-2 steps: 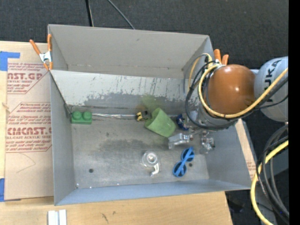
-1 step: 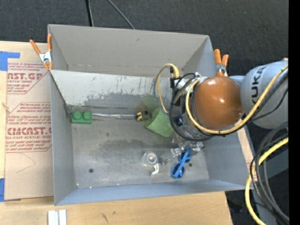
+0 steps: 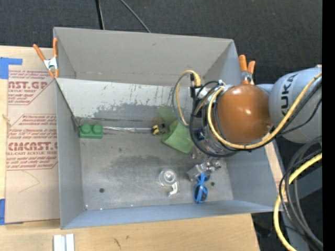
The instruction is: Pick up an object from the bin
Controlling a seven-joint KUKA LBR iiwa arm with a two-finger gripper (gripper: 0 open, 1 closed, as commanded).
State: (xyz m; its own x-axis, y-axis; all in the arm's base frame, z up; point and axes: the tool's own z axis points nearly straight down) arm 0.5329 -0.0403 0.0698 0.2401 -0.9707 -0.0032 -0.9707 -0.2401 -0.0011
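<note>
— What is in the bin, left to right?
— Item one: green studded brick, at the foot of the back wall. Two: small yellow-and-black piece. Three: pale green wedge, crowding my wrist. Four: clear round piece, near the front.
— And your gripper?
— My gripper hangs at the right, just beside a blue thing by the front wall (open or closed, I cannot tell).
</note>
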